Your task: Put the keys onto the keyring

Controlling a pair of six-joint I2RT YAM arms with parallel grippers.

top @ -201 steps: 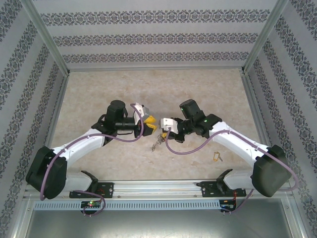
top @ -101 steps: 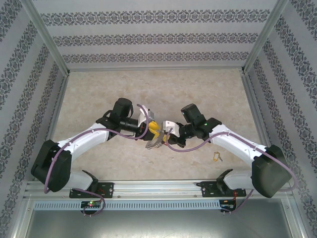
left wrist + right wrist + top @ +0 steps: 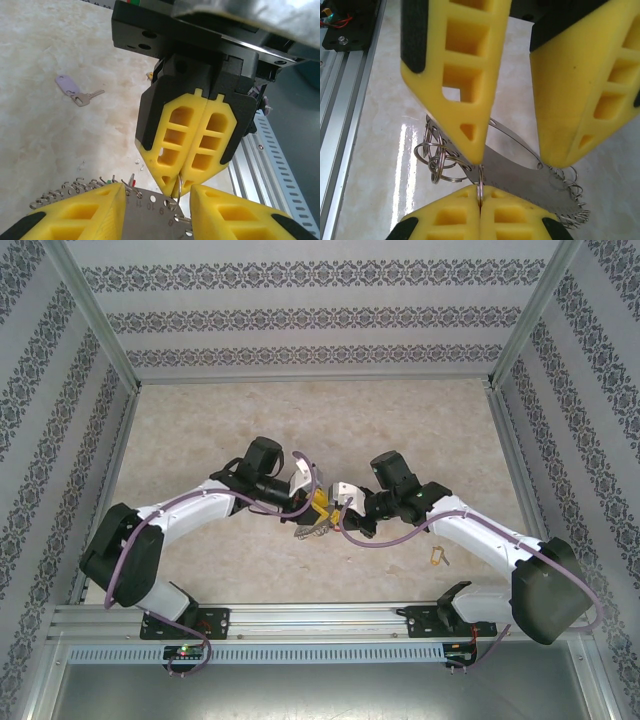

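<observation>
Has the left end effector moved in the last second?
Yes. The left end effector has shifted right and toward the near rail, now meeting the right end effector at the keyring.

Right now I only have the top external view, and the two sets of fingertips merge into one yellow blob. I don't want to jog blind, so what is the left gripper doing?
Observer: The left gripper is partly open and closing around the keyring, a flat grey numbered strip, not yet gripping it.
Operator: And the right?
Observer: The right gripper is fully shut, pinching a small wire ring threaded at the keyring's edge.
Operator: Anything nearby to snag?
Observer: A bunch of loose wire rings hangs at one end of the keyring, right beside that pinch.
</observation>
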